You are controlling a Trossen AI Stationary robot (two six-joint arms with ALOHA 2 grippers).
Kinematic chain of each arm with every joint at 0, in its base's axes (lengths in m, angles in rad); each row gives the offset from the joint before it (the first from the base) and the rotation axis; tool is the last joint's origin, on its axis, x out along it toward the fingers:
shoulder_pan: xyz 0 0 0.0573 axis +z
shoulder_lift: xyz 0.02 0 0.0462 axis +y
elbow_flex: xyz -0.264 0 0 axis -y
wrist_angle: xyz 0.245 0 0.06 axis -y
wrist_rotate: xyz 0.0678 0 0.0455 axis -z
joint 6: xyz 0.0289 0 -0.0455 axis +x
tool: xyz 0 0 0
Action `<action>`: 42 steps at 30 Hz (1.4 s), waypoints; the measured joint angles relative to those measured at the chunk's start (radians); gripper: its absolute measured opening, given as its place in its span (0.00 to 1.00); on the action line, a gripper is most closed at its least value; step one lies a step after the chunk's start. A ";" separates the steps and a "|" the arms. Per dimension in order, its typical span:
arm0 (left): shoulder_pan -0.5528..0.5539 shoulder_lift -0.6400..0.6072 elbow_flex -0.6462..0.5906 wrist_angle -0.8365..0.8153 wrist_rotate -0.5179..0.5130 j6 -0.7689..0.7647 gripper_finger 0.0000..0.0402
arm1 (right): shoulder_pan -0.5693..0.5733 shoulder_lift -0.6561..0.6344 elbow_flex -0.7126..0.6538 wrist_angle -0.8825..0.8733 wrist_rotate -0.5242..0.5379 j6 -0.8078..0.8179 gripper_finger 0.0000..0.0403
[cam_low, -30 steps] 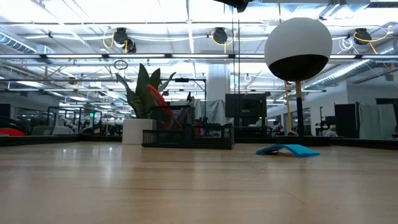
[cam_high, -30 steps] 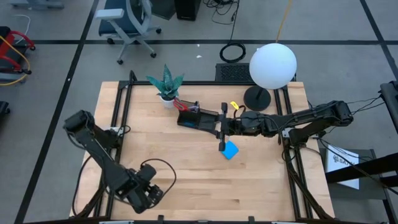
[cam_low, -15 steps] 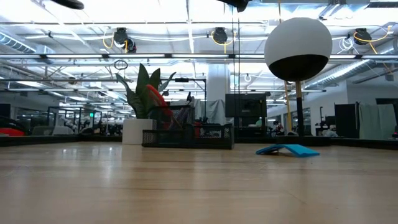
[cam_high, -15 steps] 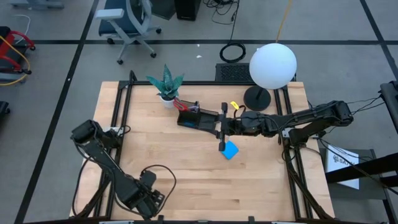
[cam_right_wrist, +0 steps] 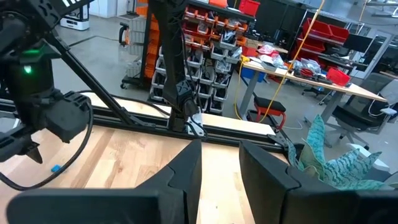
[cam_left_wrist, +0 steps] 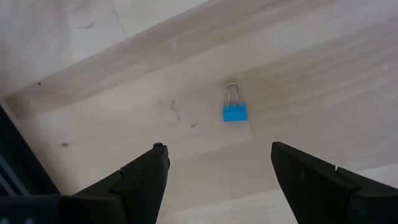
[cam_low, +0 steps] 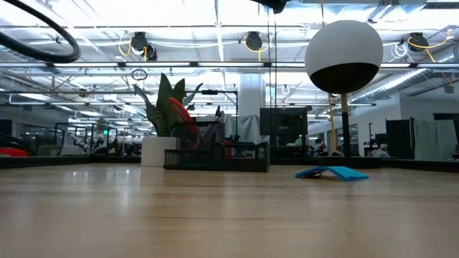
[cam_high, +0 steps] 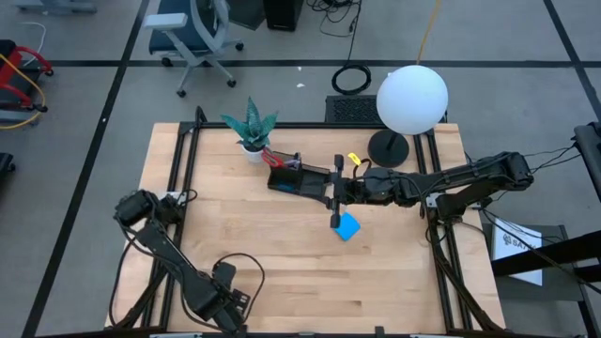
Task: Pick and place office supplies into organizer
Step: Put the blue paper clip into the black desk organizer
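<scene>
My left gripper points down, open, above a tiny blue clip that lies flat on the wooden table near its near left corner. The clip shows ahead of the fingertips, not between them. My right gripper hangs level over the table's middle, beside the black organizer. Its fingers stand a narrow gap apart with nothing between them. Red-handled scissors stick up from the organizer. A blue notepad lies on the table below the right gripper.
A potted plant stands at the far edge, left of the organizer. A lamp with a white globe and a round black base stands at the far right. Bare wood lies between the clip and the organizer. The table's edge runs close to the clip.
My left gripper has gone down and toward the table's near edge, rolling its wrist as it sank, and has stayed open.
</scene>
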 joint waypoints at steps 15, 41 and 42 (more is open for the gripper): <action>0.005 0.015 -0.041 0.017 -0.030 -0.011 0.73 | 0.000 0.000 0.000 0.008 0.000 0.001 0.25; -0.010 0.008 -0.171 0.350 0.020 0.100 0.73 | 0.000 0.000 0.000 0.014 -0.001 0.003 0.25; -0.015 0.006 -0.171 0.357 0.020 0.111 0.73 | 0.000 0.000 0.000 0.014 -0.001 0.003 0.25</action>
